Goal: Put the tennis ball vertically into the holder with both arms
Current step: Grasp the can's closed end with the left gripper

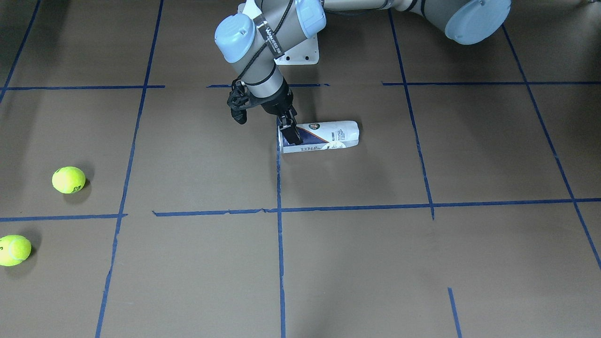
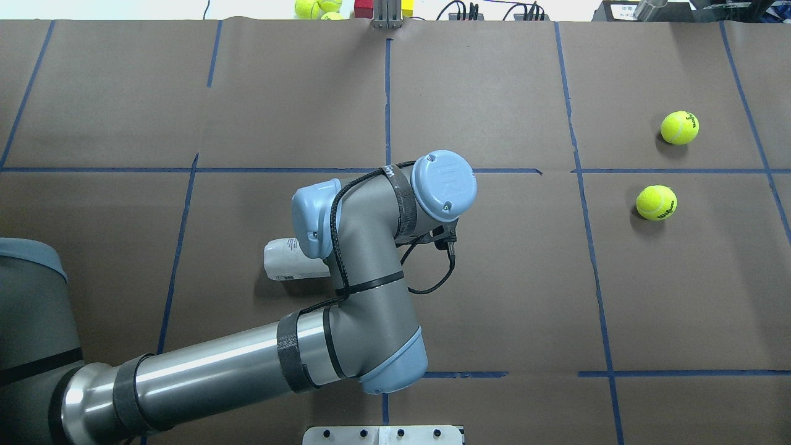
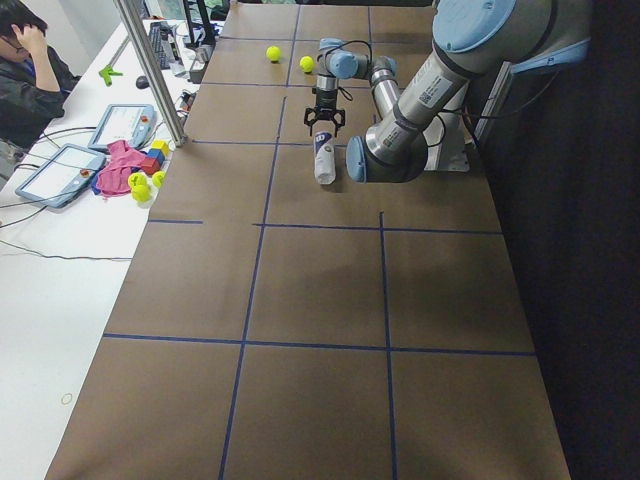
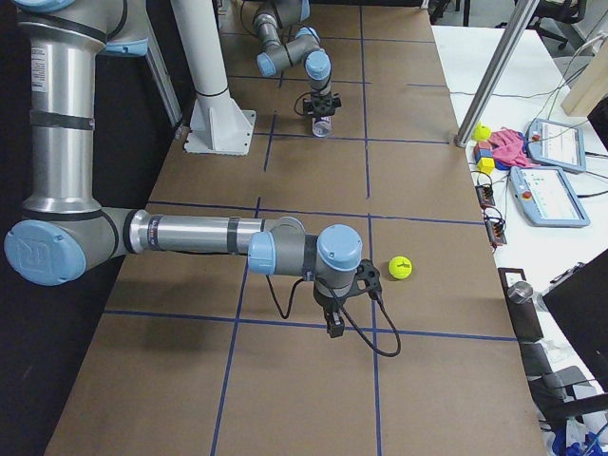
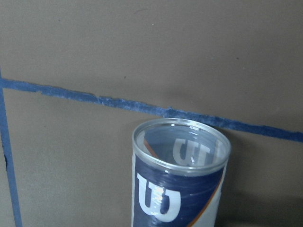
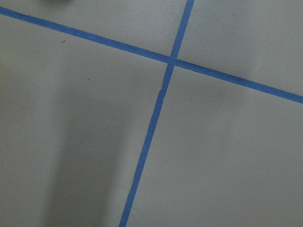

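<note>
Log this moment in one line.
left gripper: at can mouth | can: lying on table | right gripper: over table | balls: two, loose

1. Arms: two, left arm point(image 2: 364, 296) and right arm point(image 4: 190, 233).
2. End effectors: two, left end effector point(image 1: 292, 134) and right end effector point(image 4: 335, 328).
3. Holder point(image 1: 328, 136): one.
4. Tennis balls on the desk point(image 1: 422, 263): two, ball nearer the holder point(image 1: 68, 180) and ball farther off point(image 1: 15, 250).
5. Loose balls point(image 2: 307, 7) past the desk's far edge: at least two.
6. Screen pendants point(image 3: 125, 125) on the side table point(image 3: 60, 280): two.
7. White pedestal point(image 4: 214, 95): one.
8. Metal post point(image 3: 150, 70): one.
9. Person point(image 3: 30, 85): one.
</note>
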You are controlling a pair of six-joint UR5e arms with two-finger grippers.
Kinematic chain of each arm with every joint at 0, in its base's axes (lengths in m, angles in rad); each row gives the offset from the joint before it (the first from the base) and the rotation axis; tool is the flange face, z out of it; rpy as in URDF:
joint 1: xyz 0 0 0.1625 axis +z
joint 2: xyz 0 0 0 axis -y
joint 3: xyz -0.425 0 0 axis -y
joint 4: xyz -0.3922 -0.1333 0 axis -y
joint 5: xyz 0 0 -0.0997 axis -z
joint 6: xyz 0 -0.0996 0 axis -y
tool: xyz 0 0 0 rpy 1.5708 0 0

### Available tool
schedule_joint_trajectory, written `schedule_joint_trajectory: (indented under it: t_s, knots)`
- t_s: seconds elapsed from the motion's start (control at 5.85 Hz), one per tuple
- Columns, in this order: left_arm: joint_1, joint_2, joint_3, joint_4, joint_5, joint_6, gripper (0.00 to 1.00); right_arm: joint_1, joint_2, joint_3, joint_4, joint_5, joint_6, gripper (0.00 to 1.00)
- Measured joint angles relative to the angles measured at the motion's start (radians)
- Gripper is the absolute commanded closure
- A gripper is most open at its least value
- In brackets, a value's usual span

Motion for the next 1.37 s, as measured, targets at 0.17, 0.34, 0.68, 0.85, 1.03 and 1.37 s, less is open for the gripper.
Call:
schedule_joint_trajectory:
  t_s: [0.17,0.34,0.68,0.85,1.03,1.37]
  knots:
    - [0.009,0.001,0.021,-0.023,0.0,-0.001,0.0,0.0,0.0,0.0,0.0,0.0,0.0,0.0]
    - [0.014,0.006,0.045,-0.058,0.0,-0.002,0.0,0.0,0.0,0.0,0.0,0.0,0.0,0.0]
    - [0.016,0.028,0.067,-0.12,0.0,-0.001,0.01,0.0,0.0,0.0,0.001,0.0,0.0,0.0]
    - [0.017,0.032,0.072,-0.129,0.0,0.0,0.08,0.0,0.0,-0.001,0.0,0.0,0.0,0.0]
    - [0.017,0.033,0.076,-0.131,0.0,0.001,0.15,0.0,0.0,-0.001,0.0,0.0,0.0,0.0]
    - [0.017,0.038,0.078,-0.155,0.002,-0.004,0.34,0.0,0.0,-0.002,0.0,0.0,0.0,0.0]
